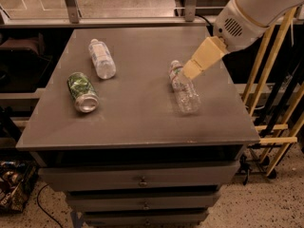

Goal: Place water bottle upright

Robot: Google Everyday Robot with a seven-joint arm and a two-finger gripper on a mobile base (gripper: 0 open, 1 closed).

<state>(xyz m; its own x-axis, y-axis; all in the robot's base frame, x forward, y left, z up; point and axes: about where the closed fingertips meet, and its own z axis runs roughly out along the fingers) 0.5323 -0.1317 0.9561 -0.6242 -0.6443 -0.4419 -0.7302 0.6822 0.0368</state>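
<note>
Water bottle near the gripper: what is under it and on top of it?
The water bottle lies on its side on the grey table top. The gripper sits over its cap end, covering part of the shoulder; whether they touch cannot be told.

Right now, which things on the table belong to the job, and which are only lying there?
For the job: water bottle, lying on its side; claw, at its cap end.
Just lying about: white-labelled bottle; green can.

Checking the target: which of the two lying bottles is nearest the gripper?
The small ribbed water bottle with the narrow label band, beside the gripper; the wide-labelled bottle lies far from it.
</note>
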